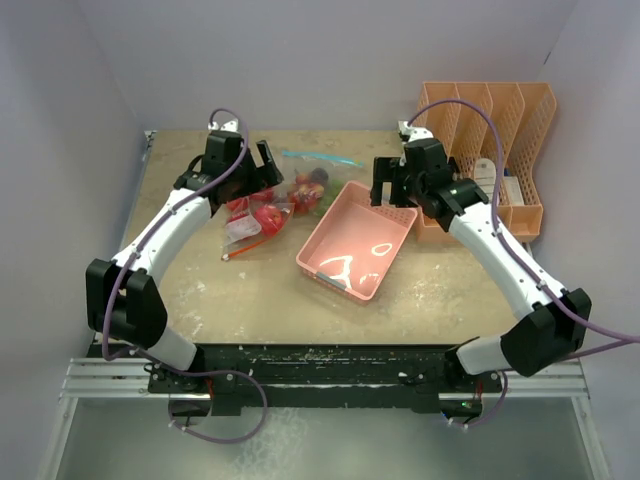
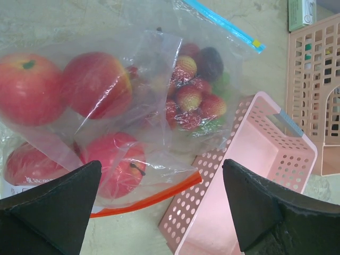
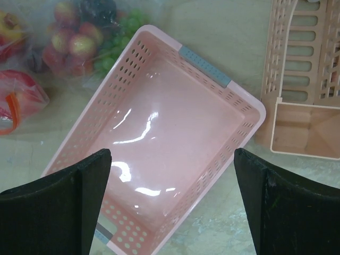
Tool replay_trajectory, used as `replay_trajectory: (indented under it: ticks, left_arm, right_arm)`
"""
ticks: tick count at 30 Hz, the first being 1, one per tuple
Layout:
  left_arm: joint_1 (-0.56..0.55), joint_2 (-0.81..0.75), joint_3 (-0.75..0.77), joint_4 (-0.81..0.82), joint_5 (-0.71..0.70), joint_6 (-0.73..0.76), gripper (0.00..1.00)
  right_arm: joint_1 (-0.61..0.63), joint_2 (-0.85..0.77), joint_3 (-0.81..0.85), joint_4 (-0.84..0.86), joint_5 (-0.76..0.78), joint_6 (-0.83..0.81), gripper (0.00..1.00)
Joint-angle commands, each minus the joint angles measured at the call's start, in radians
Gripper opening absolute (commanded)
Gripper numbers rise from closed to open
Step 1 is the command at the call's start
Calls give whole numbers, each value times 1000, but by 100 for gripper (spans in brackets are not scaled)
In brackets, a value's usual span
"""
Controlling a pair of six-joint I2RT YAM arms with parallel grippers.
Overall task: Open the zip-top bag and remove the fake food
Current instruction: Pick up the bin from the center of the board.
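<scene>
Clear zip-top bag [image 2: 154, 53] holds fake food [image 2: 191, 98] (beside pink basket [image 2: 207, 183])

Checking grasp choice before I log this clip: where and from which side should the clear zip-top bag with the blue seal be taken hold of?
Probably at the blue plastic seal strip, from above: it lies flat on the table at the far edge of the clear plastic bag, clear of the red toy strawberries bunched inside.

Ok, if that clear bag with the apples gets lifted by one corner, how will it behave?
Probably floppy: the bag is thin, crumpled and folded. The round apples look loose inside, so they'd likely roll to the lowest point and make it sag. Its glossy film may slip.
</scene>
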State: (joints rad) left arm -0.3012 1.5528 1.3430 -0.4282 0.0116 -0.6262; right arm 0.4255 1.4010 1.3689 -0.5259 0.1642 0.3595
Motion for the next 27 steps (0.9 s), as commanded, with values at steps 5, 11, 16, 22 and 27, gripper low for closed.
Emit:
replay_trajectory:
  ticks: [5, 11, 16, 22, 27]
  left_arm:
    - [3, 52, 90, 51, 54, 38, 99]
    - [1, 90, 123, 28, 53, 68, 99]
    - [-18, 95, 146, -5, 5, 128, 99]
    - [-108, 78, 78, -9, -64, 158, 99]
    - [-189, -93, -218, 233, -53, 89, 99]
  right_arm:
    - [5, 31, 94, -22, 37, -4, 99]
    - [4, -9, 71, 41, 96, -68, 100]
    - [3, -19, 85, 71, 146, -66, 100]
    - [2, -94, 32, 242, 154, -18, 100]
    - [5, -144, -164, 514, 87, 72, 99]
